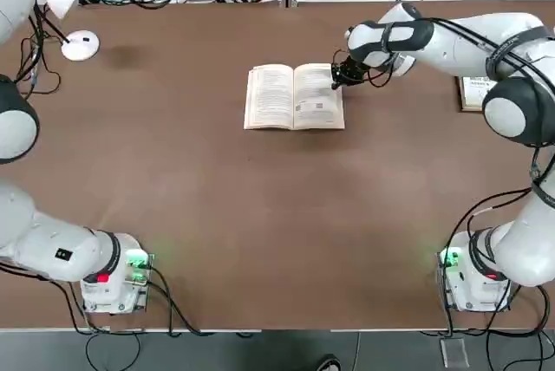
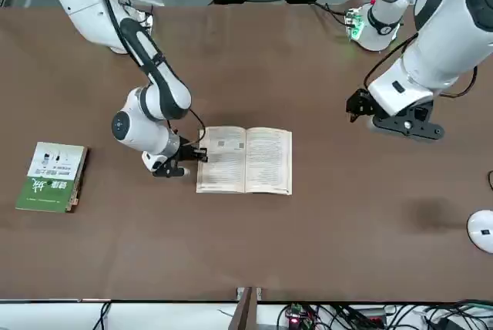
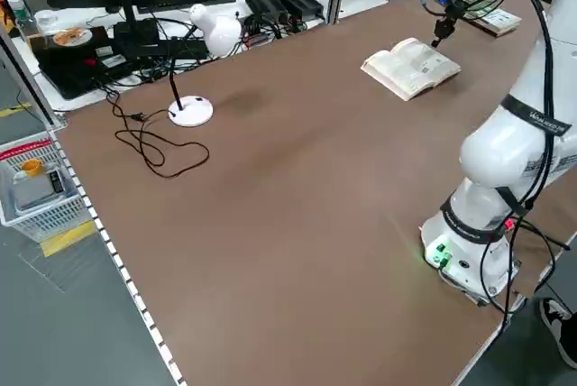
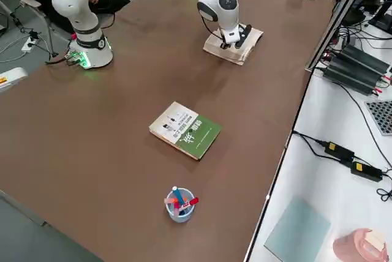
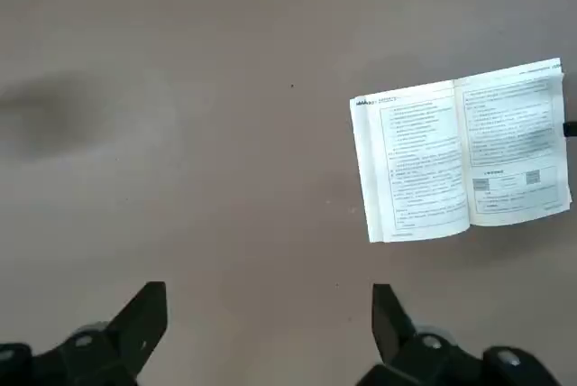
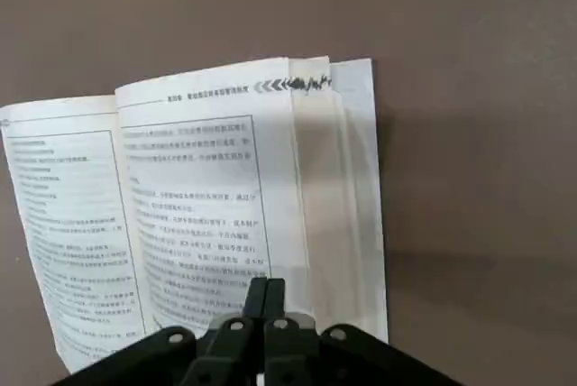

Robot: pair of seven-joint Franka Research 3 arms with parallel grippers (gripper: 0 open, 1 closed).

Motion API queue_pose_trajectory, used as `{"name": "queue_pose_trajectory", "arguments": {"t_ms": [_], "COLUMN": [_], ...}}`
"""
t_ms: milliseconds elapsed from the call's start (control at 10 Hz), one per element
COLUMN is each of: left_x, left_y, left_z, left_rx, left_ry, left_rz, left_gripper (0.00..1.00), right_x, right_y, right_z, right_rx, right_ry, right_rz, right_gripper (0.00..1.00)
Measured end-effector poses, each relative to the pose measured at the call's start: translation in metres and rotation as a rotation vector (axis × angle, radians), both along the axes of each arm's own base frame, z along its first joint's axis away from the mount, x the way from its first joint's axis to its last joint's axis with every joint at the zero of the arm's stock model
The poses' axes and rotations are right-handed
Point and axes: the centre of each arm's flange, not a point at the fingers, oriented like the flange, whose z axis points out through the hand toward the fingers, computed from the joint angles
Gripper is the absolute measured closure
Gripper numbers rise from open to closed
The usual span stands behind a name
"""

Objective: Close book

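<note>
At mid-table the book [image 1: 294, 97] lies open, light and floppy, best lifted at its right page edge, where the right gripper [image 1: 336, 81] rests pinched together; the left gripper [image 5: 269, 327] hangs apart.

Two white arms, black at the joints

Rounded white shells with black bands; black cables loop along both arms. Green lights glow on the bases at lower left and lower right of the top view. The left gripper [image 5: 261, 336] and right gripper [image 6: 264, 300] have black fingers.
</note>
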Motion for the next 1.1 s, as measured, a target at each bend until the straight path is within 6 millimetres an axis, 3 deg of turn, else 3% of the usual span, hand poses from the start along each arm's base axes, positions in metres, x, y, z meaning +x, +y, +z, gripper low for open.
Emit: {"name": "queue_pose_trajectory", "arguments": {"t_ms": [1100], "left_x": [0.002], "left_y": [-0.002], "left_z": [-0.007], "left_rx": [0.004], "left_ry": [0.011], "left_rz": [-0.002], "left_gripper": [0.00], "right_x": [-0.006], "right_y": [0.007], "right_z": [-0.026], "right_rx": [-0.035], "right_ry": [-0.026], "right_rz": [-0.003], "right_gripper": [0.99]}}
